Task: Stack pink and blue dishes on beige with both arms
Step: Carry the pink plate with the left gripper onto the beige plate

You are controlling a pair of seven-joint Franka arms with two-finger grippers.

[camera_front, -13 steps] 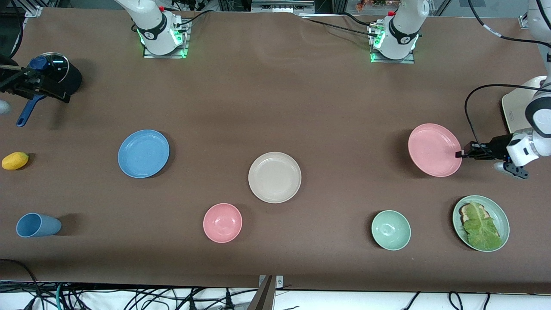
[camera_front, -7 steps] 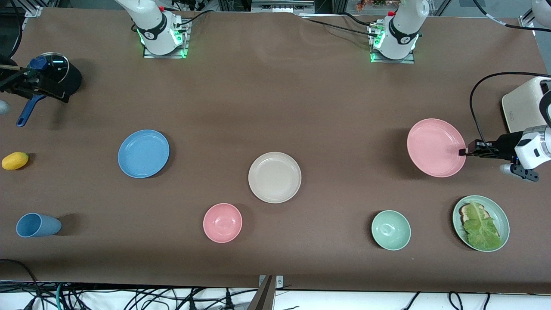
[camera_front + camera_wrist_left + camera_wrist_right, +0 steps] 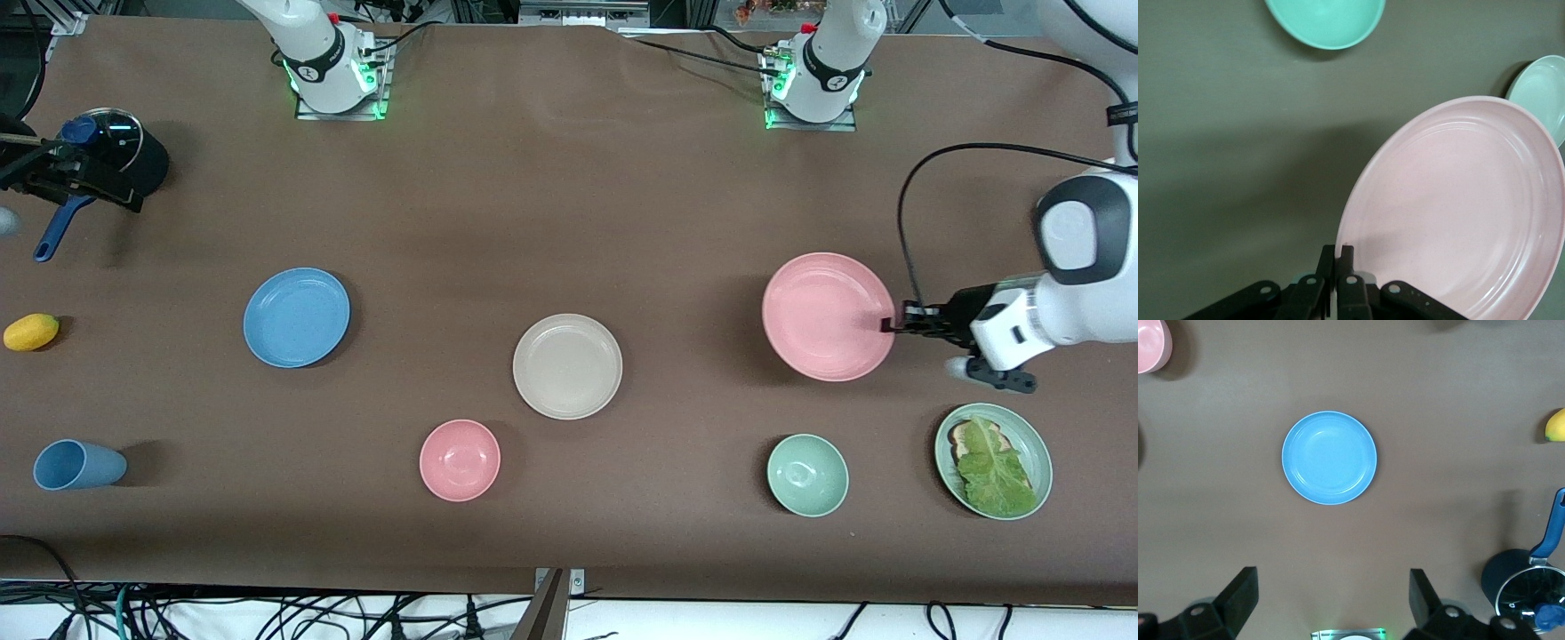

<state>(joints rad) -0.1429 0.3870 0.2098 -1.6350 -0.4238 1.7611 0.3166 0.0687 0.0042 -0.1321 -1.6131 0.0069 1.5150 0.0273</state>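
One plate in hand: left gripper (image 3: 892,325) clenched on pink plate (image 3: 827,316) rim, up over the table. Beige plate (image 3: 567,365) lies toward the right arm's end from it. Right gripper (image 3: 1331,600) spread, high over blue plate (image 3: 296,317), waiting.

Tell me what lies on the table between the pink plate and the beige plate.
Nothing: the front view shows bare brown table between the pink plate, held up by the left gripper, and the beige plate.

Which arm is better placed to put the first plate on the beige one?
Left: its end effector is shut on the pink plate, lifted. The right one hangs open over the blue plate.
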